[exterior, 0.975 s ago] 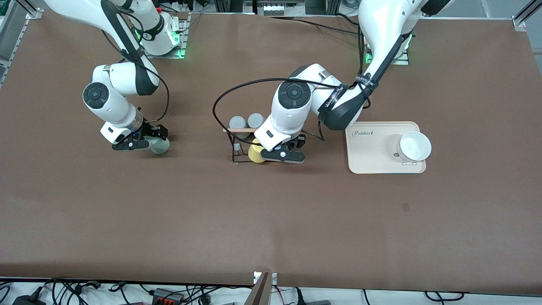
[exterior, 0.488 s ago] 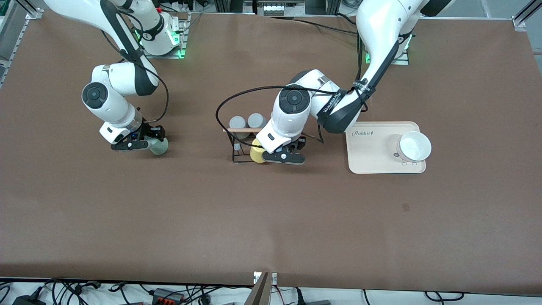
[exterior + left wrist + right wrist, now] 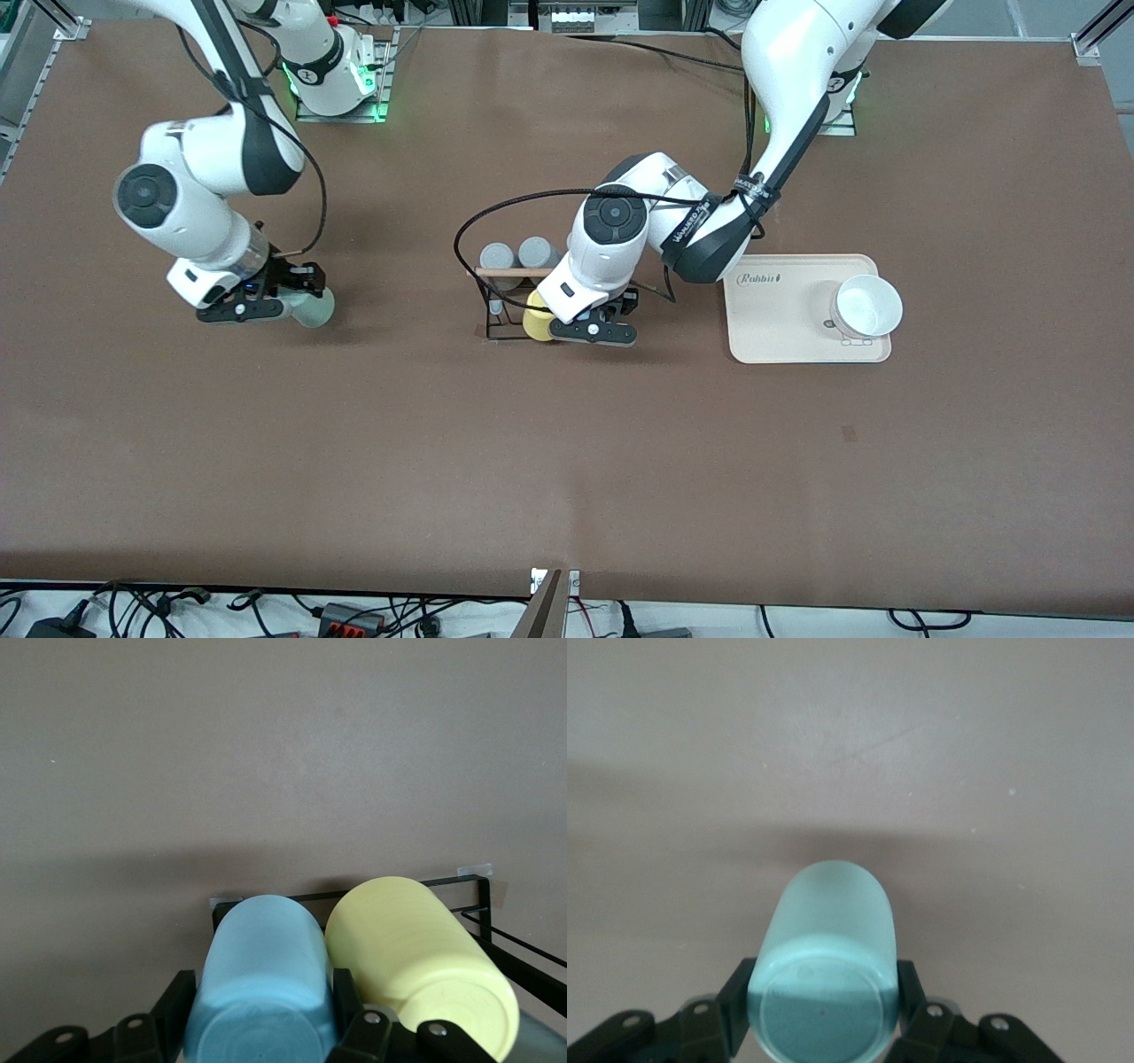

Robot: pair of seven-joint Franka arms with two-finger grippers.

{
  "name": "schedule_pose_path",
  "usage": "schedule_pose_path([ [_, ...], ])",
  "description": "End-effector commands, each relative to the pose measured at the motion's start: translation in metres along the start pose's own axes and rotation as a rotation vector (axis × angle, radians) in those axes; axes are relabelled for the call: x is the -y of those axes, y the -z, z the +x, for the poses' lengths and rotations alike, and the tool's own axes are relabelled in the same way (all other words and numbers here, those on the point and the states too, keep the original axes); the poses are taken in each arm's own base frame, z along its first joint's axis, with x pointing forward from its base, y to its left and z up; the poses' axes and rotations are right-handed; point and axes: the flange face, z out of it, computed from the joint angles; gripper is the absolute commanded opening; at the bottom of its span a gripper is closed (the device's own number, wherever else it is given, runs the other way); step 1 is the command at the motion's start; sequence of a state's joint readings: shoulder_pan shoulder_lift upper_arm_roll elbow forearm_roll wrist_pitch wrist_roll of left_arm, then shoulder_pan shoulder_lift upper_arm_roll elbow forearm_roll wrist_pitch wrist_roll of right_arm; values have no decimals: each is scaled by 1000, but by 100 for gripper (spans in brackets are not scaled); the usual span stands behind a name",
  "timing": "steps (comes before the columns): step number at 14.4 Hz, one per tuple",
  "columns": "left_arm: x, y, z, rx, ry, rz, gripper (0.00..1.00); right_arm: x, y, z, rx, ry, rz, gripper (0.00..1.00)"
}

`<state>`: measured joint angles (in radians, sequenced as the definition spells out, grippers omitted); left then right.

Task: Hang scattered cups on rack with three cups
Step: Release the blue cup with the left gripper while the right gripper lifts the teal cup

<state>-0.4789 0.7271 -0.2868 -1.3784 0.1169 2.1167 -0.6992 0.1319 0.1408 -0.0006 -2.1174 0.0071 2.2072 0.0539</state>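
Mint cup leaves the table as the blue one goes onto the rack

My right gripper [image 3: 266,299], clenched on the matte mint green cup [image 3: 312,308], has swung it up toward the right arm's end; my left gripper [image 3: 592,326] stays clamped on the smooth light blue cup [image 3: 260,988] at the black wire rack [image 3: 496,306], beside the glossy yellow cup [image 3: 535,321]. One hanging remains, I judge.

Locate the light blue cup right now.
The light blue cup is clamped in the left gripper at the rack, right beside the yellow cup, as the left wrist view shows; the front view hides it under the arm.
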Motion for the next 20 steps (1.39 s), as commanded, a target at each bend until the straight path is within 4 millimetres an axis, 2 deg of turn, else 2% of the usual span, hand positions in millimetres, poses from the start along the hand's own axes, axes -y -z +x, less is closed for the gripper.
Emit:
schedule_pose_path([
  [1,1,3,2,-25,3,12,66,28,75,18,16,-86,13,18],
  [2,2,5,3,-26,4,11,100,43,90,20,22,-101,12,18],
  [3,8,9,7,-27,8,14,100,55,104,22,8,-117,16,18],
  [5,13,18,10,-34,14,13,100,69,114,23,-6,-163,23,18],
  [7,25,38,16,-30,29,26,100,87,116,20,-11,-176,27,18],
  [8,27,55,16,-35,30,32,100,97,119,20,-17,-197,31,18],
  [13,68,149,19,-79,86,56,100,192,130,17,-46,-322,69,18],
  [14,77,159,20,-84,85,84,100,214,134,19,-57,-339,78,18],
  [16,118,191,30,-125,5,188,100,242,132,22,-59,-380,87,18],
  [18,160,205,34,-62,-76,244,100,268,128,23,-75,-406,103,18],
  [20,214,222,42,8,-148,250,100,290,117,27,-112,-430,102,18],
])
